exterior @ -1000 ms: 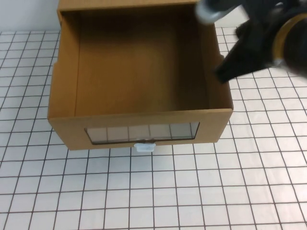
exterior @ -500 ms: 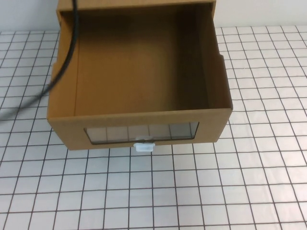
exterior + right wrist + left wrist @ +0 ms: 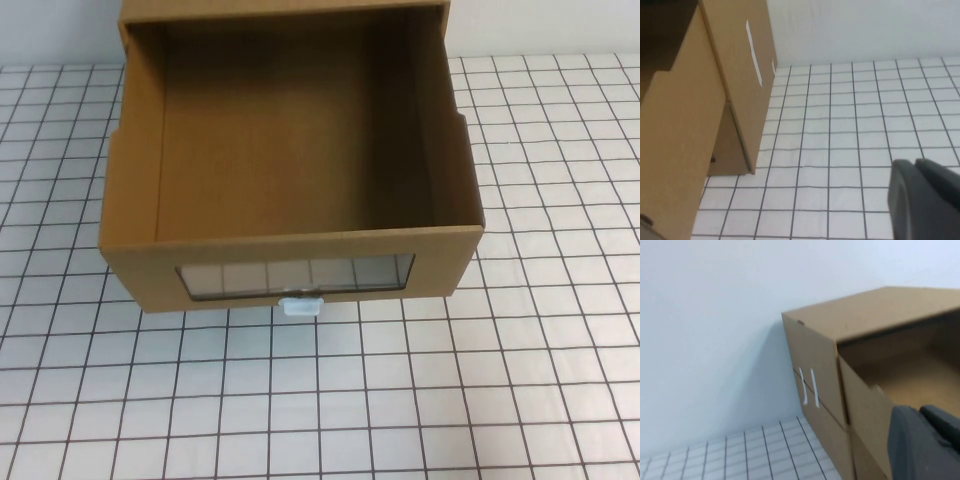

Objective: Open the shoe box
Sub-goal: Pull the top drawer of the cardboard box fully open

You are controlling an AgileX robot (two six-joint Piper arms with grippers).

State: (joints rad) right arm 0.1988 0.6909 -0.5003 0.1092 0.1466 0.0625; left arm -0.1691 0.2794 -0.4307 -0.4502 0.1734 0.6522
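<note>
Holds left gripper (image 3: 921,415) pinched shut beside open brown cardboard shoe box (image 3: 816,352); right gripper (image 3: 920,167) pinched shut, empty, above white checked table (image 3: 850,125).

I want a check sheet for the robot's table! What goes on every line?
Surface: white grid table, flat.
Job's things: brown box, slid open, empty inside; window and white tab on its front.
Clutter: nothing seen.
Grippers: left gripper close by one side of the box; right gripper shut, holding nothing, above the table by the other side. Neither shows in the high view.
Cables: nothing seen.
Surroundings: plain pale wall behind the box.
</note>
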